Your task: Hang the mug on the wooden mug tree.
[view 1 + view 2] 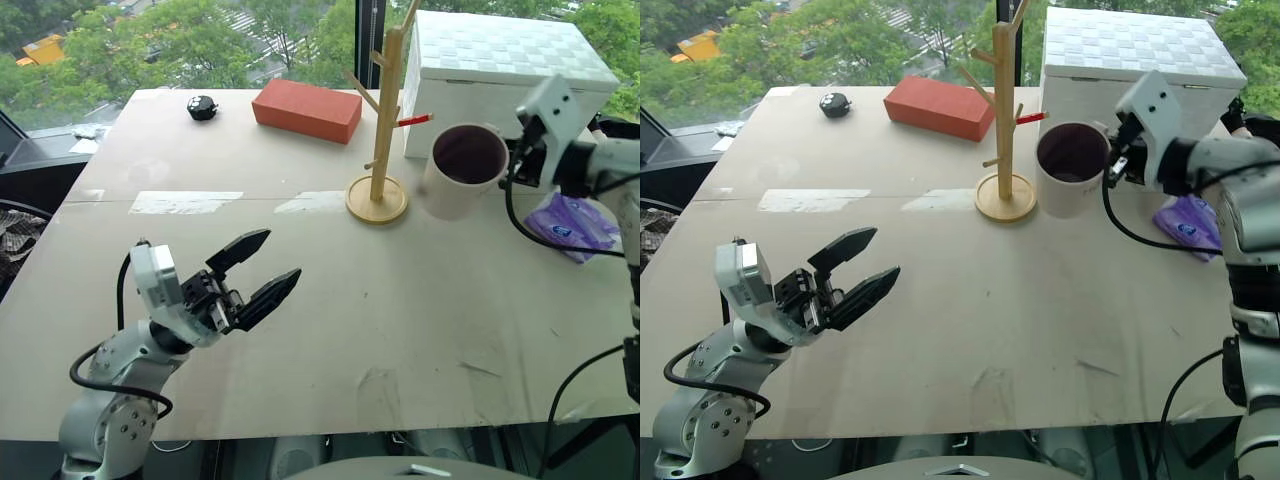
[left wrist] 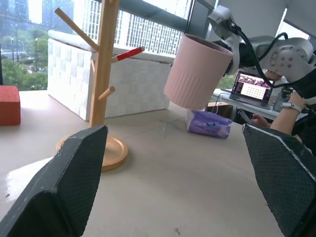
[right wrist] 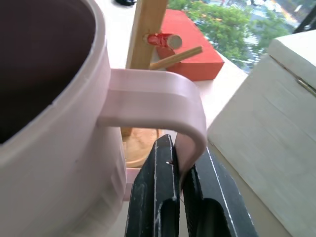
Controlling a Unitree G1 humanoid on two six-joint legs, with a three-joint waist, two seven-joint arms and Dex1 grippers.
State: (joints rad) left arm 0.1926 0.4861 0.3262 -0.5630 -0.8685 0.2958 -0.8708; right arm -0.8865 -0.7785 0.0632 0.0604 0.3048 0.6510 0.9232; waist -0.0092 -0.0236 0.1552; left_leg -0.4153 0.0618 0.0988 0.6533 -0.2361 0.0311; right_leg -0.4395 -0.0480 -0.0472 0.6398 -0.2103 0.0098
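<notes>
Right gripper pinches the handle of the light pink ceramic mug, held off the table at 3 o'clock of the tall light-wood mug tree; left gripper spread, empty.

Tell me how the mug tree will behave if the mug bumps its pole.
The mug tree probably tips easily: a tall thin pole on a small round base. It looks like light wood, so it may also slide on the smooth table. The mug, pinched by its handle in the right gripper, could swing into it.
</notes>
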